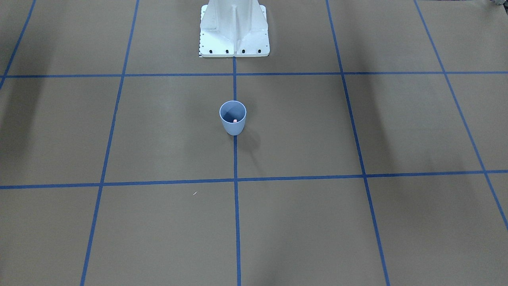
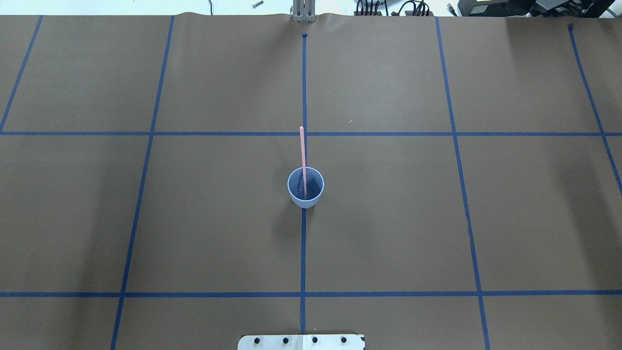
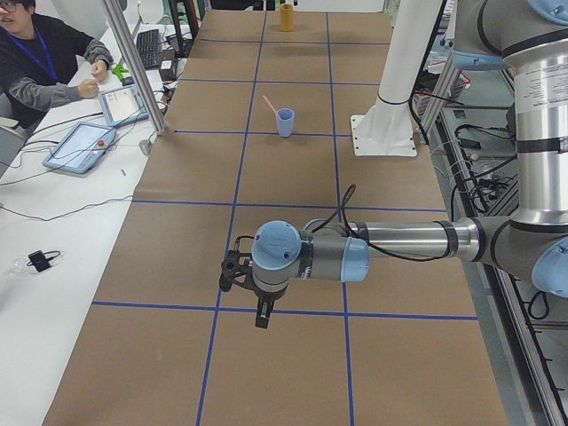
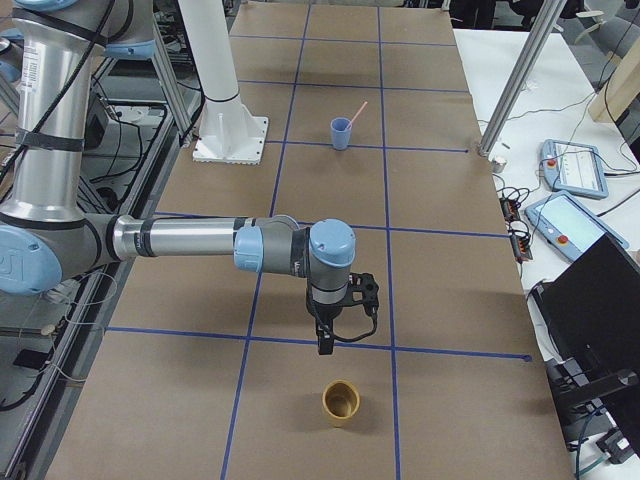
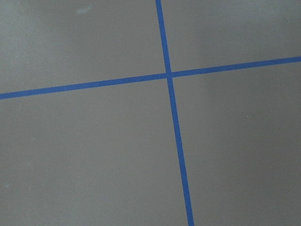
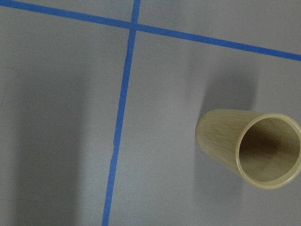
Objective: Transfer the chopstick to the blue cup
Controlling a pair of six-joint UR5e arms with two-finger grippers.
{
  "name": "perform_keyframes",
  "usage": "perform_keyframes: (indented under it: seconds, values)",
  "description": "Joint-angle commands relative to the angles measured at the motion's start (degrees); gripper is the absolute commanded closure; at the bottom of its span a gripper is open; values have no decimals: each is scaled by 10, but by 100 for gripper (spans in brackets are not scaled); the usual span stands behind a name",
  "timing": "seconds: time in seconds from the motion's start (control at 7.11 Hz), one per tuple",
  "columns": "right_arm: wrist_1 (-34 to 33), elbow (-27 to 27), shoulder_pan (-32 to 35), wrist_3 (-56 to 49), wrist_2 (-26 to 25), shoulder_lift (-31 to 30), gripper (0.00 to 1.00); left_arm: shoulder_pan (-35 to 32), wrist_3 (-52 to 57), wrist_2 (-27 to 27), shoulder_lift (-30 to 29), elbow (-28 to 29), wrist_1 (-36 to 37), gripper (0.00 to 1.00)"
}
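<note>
We cannot tell whether the left claw (image 3: 263, 319) or right claw (image 4: 324, 345) is spread or pressed; a tan cup (image 4: 340, 403) sits just beside the right one, and far from both the chopstick (image 2: 302, 155) leans in the blue cup (image 2: 305, 201), where we judge its long overhang could topple the cup if jolted.

The table (image 2: 194, 218) bears the blue cup (image 2: 314, 188) and a tan cup (image 4: 340, 402).

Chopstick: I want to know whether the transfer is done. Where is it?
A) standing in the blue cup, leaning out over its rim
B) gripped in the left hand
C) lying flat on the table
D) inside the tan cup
A: in the overhead view the chopstick rises out of the blue cup with its lower end inside, and both side views show it slanting out of that cup.
</note>
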Motion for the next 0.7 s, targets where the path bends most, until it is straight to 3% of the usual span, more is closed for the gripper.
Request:
perform_keyframes:
  seconds: [0.0, 0.56]
  values:
    - [0, -13, 3, 1, 20, -2, 0, 0, 1, -1, 0, -4, 1, 1]
    - [1, 3, 5, -3, 22, 5, 0, 0, 1, 1, 0, -4, 1, 1]
